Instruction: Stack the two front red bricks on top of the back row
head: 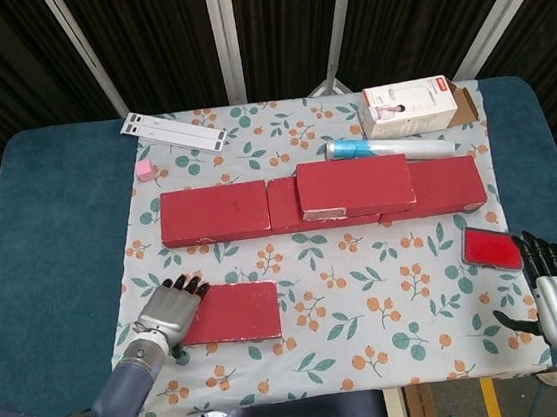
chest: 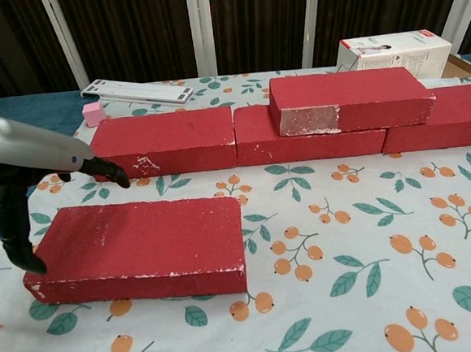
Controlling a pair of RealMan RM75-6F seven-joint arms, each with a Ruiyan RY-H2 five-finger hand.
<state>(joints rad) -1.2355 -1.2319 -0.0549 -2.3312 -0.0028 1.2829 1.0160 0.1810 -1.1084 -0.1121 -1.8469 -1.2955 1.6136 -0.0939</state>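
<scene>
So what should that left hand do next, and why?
Probably close on the front brick: the left hand sits open over its left end, its thumb by the near corner, and the back row has room on top.
</scene>
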